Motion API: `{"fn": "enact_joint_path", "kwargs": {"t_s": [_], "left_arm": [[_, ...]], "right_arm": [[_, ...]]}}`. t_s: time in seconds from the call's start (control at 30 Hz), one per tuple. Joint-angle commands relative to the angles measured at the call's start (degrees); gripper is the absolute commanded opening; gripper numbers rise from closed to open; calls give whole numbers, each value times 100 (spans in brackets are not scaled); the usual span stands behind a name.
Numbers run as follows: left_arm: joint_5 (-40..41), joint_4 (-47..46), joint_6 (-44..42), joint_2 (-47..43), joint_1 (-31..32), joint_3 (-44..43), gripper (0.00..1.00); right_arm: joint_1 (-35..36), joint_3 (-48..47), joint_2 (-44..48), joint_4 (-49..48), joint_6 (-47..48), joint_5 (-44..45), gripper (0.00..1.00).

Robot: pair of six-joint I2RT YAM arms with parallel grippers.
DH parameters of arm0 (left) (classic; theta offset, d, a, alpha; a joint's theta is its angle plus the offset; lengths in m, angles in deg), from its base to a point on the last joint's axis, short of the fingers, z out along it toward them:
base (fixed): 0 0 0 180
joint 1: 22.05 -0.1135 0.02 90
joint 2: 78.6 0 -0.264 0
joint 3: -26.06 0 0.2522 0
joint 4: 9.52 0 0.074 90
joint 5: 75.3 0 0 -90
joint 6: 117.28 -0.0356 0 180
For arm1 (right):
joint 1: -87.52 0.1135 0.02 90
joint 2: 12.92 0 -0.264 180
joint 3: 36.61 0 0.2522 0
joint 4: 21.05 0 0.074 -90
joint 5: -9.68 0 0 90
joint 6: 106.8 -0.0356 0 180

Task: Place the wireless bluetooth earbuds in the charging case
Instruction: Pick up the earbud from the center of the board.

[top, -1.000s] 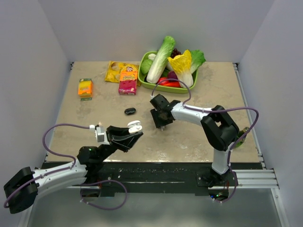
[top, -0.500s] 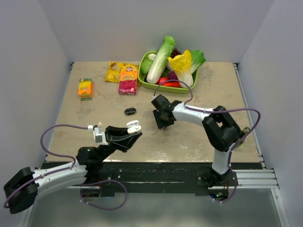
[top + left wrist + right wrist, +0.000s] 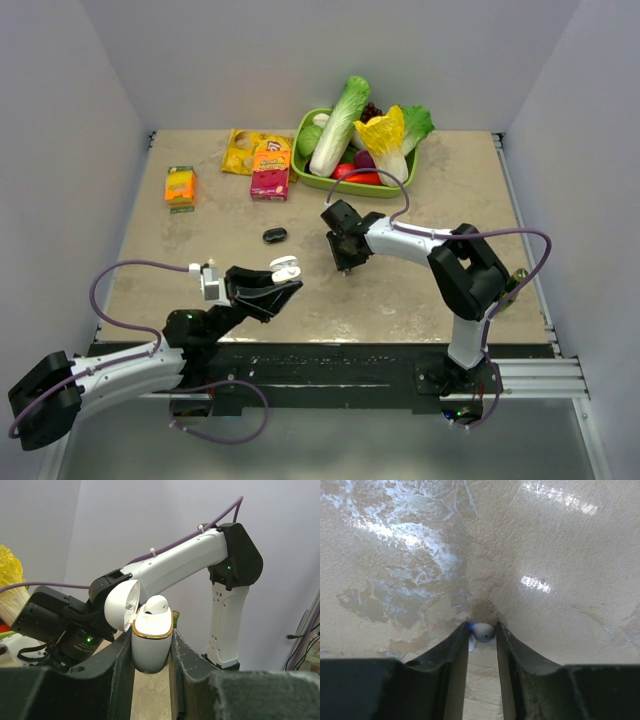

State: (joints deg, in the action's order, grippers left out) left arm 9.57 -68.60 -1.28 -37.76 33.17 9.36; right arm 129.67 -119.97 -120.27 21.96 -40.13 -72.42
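Your left tool (image 3: 151,636) clamps the open case (image 3: 150,655) mid-frame, one bud (image 3: 156,604) seated. Your right tool (image 3: 481,628), narrow, straddles the other bud (image 3: 483,631) on the desk (image 3: 545,555); you cannot tell whether it grips.

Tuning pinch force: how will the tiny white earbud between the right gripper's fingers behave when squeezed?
The earbud looks rounded and glossy, so it may squirt from between the fingers. Tiny, so probably light; a nudge could roll it across the table.

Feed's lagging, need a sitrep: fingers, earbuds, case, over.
Left fingers clamp charging case, lid open, one earbud seated. Right fingers astride second earbud on table, grip unconfirmed. Earbud between them.
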Motion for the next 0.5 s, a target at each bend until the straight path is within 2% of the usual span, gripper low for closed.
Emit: {"fn": "enact_joint_path", "kwargs": {"t_s": [0.0,0.2,0.37,0.47], "left_arm": [[3,-618,46,-76,24,1296,0],[12,-696,46,47,24,1270,0],[-6,-688,28,91,24,1243,0],[-6,-662,11,73,24,1217,0]], "right_arm": [[-5,166,-120,124,-93,-184,29],[-5,289,-76,54,-75,-272,21],[4,412,204,-60,-128,-280,0],[4,509,730,-297,-207,-210,0]]}}
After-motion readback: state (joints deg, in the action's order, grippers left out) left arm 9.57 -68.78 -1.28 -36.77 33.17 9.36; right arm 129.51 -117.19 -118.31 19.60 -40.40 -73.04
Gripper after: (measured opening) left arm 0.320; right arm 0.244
